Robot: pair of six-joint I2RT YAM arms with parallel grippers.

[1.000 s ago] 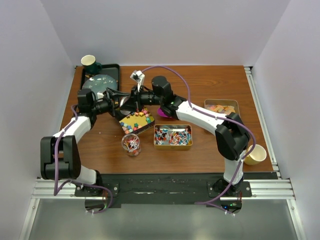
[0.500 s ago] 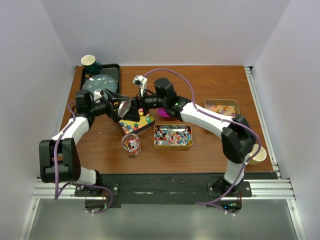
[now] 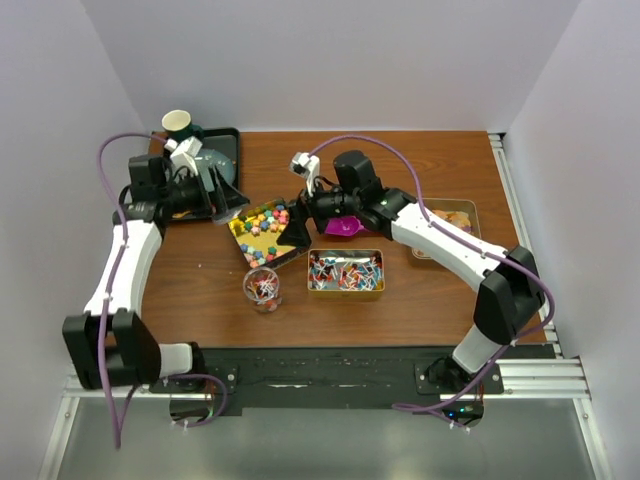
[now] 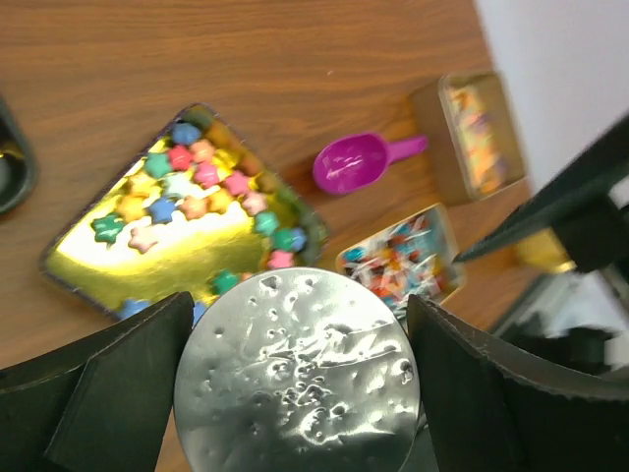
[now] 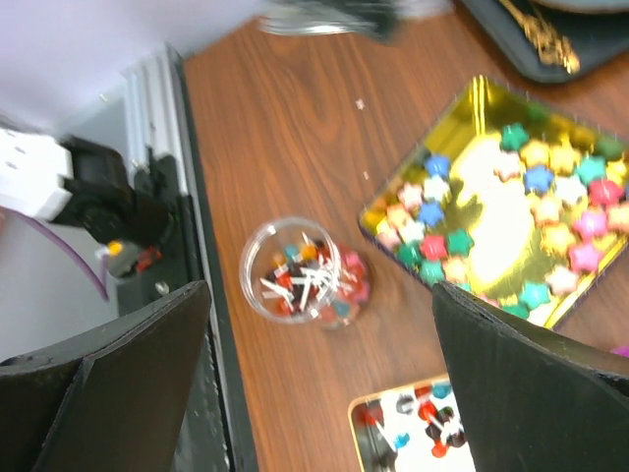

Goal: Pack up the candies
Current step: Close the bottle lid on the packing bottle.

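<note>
Brown wooden table point(image 3: 430, 165), white walls all round. Nearest, a clear jar point(image 3: 262, 292) with a few candies point(image 3: 262, 284) inside. More fill the rectangular gold tin point(image 3: 345, 296) and, beyond it, the gold tin of star sweets point(image 3: 264, 242). Right gripper point(image 5: 320, 290) hangs just beside that star tin, fingers spread wide, nothing between them. Farther left, the left gripper point(image 4: 300, 315) is clamped on a round dimpled metal lid point(image 4: 295, 393), near the black tray point(image 3: 228, 140).

Purple scoop point(image 4: 351, 163), silver lid point(image 4: 298, 374)
</note>
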